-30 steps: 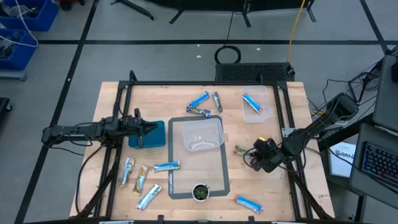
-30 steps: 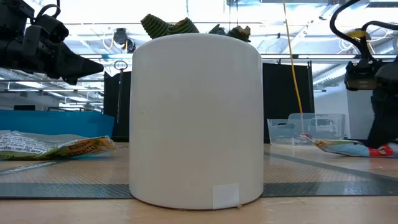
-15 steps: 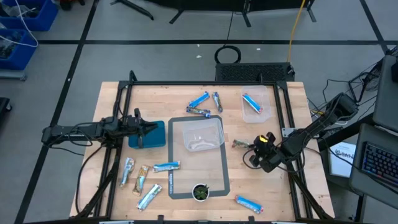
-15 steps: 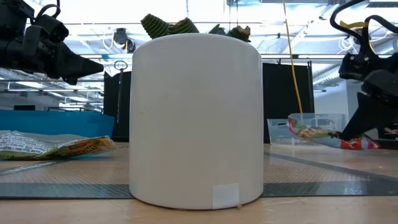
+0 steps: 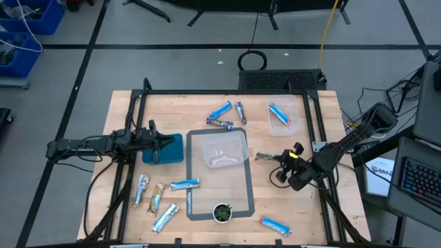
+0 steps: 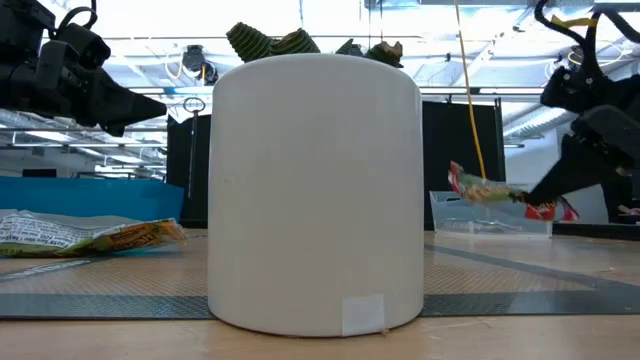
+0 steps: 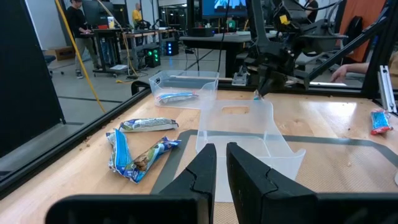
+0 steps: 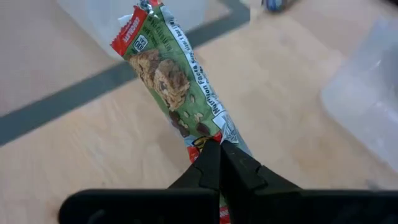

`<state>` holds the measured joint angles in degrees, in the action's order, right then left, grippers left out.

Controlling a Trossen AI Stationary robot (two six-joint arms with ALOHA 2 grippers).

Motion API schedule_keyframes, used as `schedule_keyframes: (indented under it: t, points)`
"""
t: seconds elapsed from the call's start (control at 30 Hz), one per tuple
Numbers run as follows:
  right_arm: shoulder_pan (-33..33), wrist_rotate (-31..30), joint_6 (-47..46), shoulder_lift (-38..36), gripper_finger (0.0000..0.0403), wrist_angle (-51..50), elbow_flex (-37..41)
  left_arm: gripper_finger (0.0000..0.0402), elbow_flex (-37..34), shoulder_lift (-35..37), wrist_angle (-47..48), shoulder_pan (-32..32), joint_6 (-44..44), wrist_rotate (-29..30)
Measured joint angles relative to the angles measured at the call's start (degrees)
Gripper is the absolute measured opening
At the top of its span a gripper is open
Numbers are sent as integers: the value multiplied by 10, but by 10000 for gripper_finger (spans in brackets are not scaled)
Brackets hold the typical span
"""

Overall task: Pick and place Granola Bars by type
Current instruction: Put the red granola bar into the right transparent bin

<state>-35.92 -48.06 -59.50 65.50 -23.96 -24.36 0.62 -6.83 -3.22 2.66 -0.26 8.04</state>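
- Change: the green-wrapped granola bar [image 8: 177,87], low beside the grey mat [image 5: 250,191] a second ago, is now carried clear of the table, nearer the clear tray on the mat [image 5: 219,148]. A pick is judged done; its placing is not yet made.
- Left gripper [image 5: 157,141]: held unmoved over the blue bin [image 5: 173,149], fingers nearly together, nothing seen between them.
- Four bars are counted at the left front: one silvery [image 5: 141,189], one tan [image 5: 157,196], two blue [image 5: 184,184].
- Three bars are counted at the back centre [image 5: 220,110].
- One blue bar is lodged in the clear tray at back right [image 5: 279,114].
- Right gripper [image 8: 219,148]: pinched tight on one end of the green-wrapped bar.
- One blue bar with a red end lies at the front right [image 5: 274,224].
- One potted plant [image 5: 222,213] stands at the mat's front.
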Motion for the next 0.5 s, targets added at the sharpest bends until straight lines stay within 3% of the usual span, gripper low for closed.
schedule_keyframes:
  t: [0.5]
  points:
    - [49, 1, 183, -125, 0, 42, 0, 42, 0, 0, 0, 0, 0, 0]
